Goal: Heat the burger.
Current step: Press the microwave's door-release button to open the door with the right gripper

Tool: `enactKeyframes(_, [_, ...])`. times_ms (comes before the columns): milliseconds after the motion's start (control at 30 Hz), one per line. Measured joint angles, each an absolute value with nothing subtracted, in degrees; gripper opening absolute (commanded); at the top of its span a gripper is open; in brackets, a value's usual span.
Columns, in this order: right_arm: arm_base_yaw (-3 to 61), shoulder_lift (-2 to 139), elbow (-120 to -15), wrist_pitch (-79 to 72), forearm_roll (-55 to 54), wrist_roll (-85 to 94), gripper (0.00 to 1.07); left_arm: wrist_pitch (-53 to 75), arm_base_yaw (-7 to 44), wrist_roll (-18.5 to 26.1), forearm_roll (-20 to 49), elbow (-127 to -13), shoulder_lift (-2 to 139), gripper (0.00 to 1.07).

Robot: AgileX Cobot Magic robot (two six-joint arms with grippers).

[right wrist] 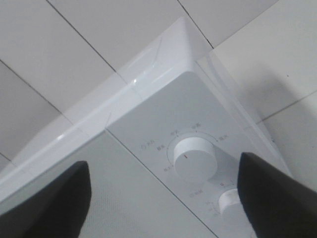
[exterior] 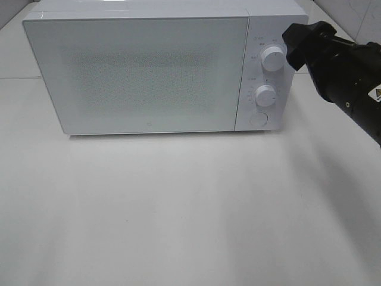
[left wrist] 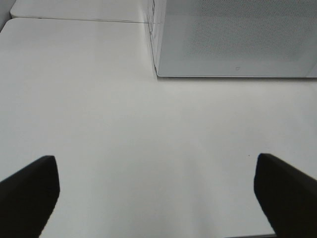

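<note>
The burger is out of view. A white microwave [exterior: 143, 71] stands at the back of the table with its door closed. My right gripper [exterior: 294, 46] hovers just in front of the upper knob [exterior: 272, 58] on the control panel. In the right wrist view my right gripper [right wrist: 163, 163] is open, its dark fingers [right wrist: 49, 198] standing apart on either side of that upper knob [right wrist: 195, 158] without touching it. My left gripper [left wrist: 156, 159] is open and empty, high over bare table in front of the microwave [left wrist: 237, 39]'s left corner.
Below the upper knob sit a second knob [exterior: 265, 95] and a round button [exterior: 257, 119]. The white table [exterior: 178, 208] spreads wide in front of the microwave. Tiled wall lies behind it.
</note>
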State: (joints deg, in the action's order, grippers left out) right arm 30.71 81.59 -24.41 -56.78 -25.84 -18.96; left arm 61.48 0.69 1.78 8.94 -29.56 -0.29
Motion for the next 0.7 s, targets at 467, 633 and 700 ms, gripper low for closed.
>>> enactKeyframes(467, [30.71, 74.37, -24.35, -31.05, -25.95, 0.80, 0.72, 61.48, 0.69, 1.78, 8.94, -29.56, -0.29, 1.00])
enactKeyframes(633, [30.71, 71.91, -24.35, -23.26, -25.84, 2.98, 0.72, 61.48, 0.69, 1.78, 8.94, -29.56, -0.29, 1.00])
enactKeyframes(700, [30.71, 70.47, -24.98, -17.65, -25.50, 3.78, 0.72, 61.48, 0.69, 1.78, 8.94, -29.56, -0.29, 1.00])
